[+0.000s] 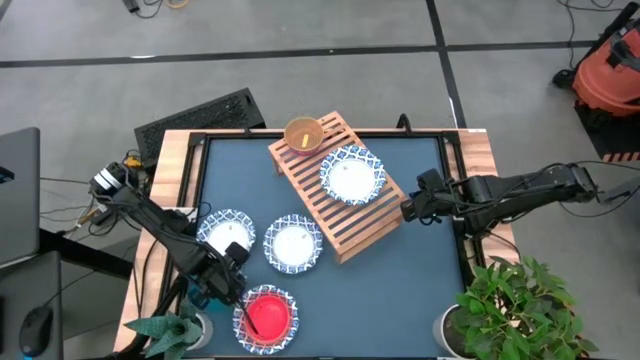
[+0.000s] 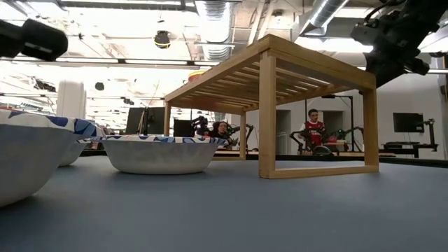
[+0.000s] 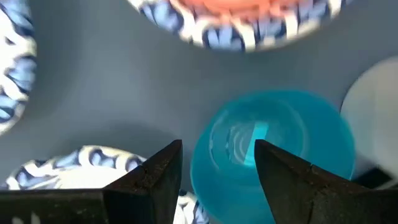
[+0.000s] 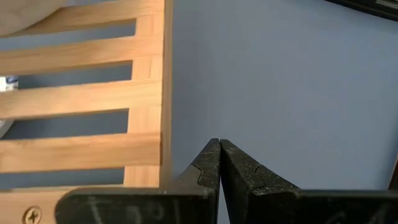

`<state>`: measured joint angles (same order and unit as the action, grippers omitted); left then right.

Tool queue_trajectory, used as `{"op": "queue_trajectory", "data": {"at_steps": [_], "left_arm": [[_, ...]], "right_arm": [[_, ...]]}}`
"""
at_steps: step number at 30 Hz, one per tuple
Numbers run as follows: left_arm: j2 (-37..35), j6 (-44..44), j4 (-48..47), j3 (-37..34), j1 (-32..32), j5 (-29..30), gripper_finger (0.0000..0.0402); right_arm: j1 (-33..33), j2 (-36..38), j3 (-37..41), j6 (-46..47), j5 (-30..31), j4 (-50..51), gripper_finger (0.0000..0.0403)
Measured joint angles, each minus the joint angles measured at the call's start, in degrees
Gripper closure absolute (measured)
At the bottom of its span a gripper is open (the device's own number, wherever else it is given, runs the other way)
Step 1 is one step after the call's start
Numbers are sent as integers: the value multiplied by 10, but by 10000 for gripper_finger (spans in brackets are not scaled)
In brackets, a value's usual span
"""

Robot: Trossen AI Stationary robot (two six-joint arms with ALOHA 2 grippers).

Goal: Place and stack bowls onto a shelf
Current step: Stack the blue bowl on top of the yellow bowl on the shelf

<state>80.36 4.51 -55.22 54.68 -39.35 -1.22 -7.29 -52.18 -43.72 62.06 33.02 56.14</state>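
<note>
Down at the near-left corner, the left gripper (image 3: 217,165) hangs with fingers spread straight over the small teal plastic bowl (image 3: 273,146) on the dark blue tabletop (image 1: 420,290), far nearer than the pressed-shut right gripper (image 4: 219,163) beside the slatted light-wood shelf (image 1: 345,215)

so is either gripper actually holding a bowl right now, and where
Neither. The left gripper is open above the teal bowl, not gripping it. The right gripper is shut and empty beside the shelf.
</note>
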Motion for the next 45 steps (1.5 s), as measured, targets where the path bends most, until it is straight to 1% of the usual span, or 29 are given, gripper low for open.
{"op": "queue_trajectory", "data": {"at_steps": [2, 7, 12, 17, 23, 25, 29, 31, 35, 42, 45], "left_arm": [[-7, -17, 8, -12, 0, 0, 217], [-11, -55, 60, -42, 5, 0, 217], [-11, -80, 90, -60, 15, -2, 217], [-11, -97, 128, -81, 17, -31, 217], [-11, -107, 127, -82, 18, -36, 223], [-8, -122, 128, -82, 19, -39, 235], [3, -150, 127, -82, 19, -61, 272], [4, -158, 127, -83, 19, -61, 288], [4, -145, 125, -91, 21, -52, 317], [4, -129, 126, -100, 21, -72, 389], [4, -123, 126, -100, 23, -71, 397]], "right_arm": [[4, 0, 0, 8, 1, 0, 367], [13, 0, 0, 10, 1, 0, 367], [19, 0, 0, 10, 1, 0, 367], [18, 0, 0, 7, 1, 0, 367], [18, 0, 0, 1, 1, 1, 367], [18, 0, 0, -5, 1, 1, 367], [18, 0, 0, -5, -1, 0, 367], [18, 0, 0, -5, -1, 0, 367], [18, 0, 0, -6, -1, 0, 367], [18, 0, 0, -6, -5, -5, 367], [18, 0, 0, -6, -6, -15, 367]]}}
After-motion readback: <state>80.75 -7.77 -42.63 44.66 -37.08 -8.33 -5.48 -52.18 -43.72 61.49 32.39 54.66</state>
